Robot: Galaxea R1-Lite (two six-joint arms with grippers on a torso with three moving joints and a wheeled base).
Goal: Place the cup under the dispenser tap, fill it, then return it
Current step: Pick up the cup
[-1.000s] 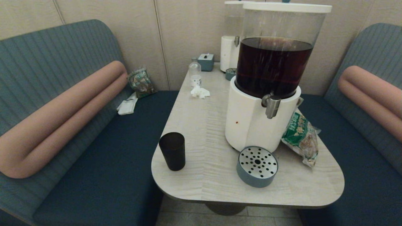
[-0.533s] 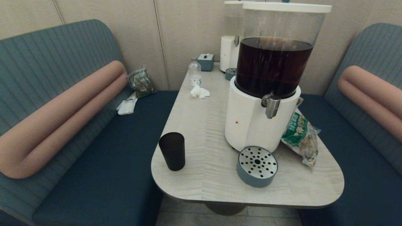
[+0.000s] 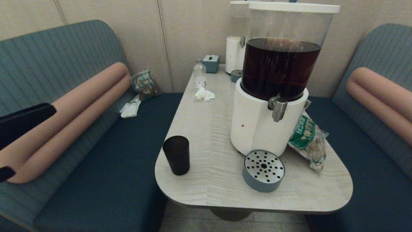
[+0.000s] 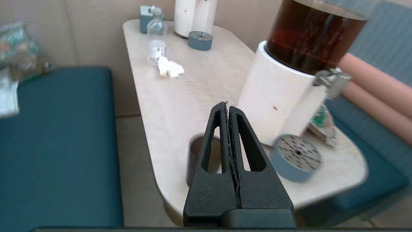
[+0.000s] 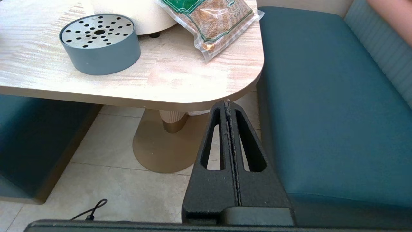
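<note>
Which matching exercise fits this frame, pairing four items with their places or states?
Items:
1 cup
2 dispenser tap
3 left end effector
4 snack bag

Places or states:
A shut, off the table's left side
B leaning against the dispenser base
C upright near the table's left edge
D above the drip tray

Pairs: 1-C, 2-D, 3-A, 4-B

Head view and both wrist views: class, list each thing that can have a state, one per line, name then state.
cup: upright on the table's near-left corner, ungripped.
dispenser tap: nothing flowing, nothing beneath its spout.
tank: partly full of dark drink, lid on.
left gripper: shut, empty, off the table's left.
right gripper: shut, empty, low beside the table.
</note>
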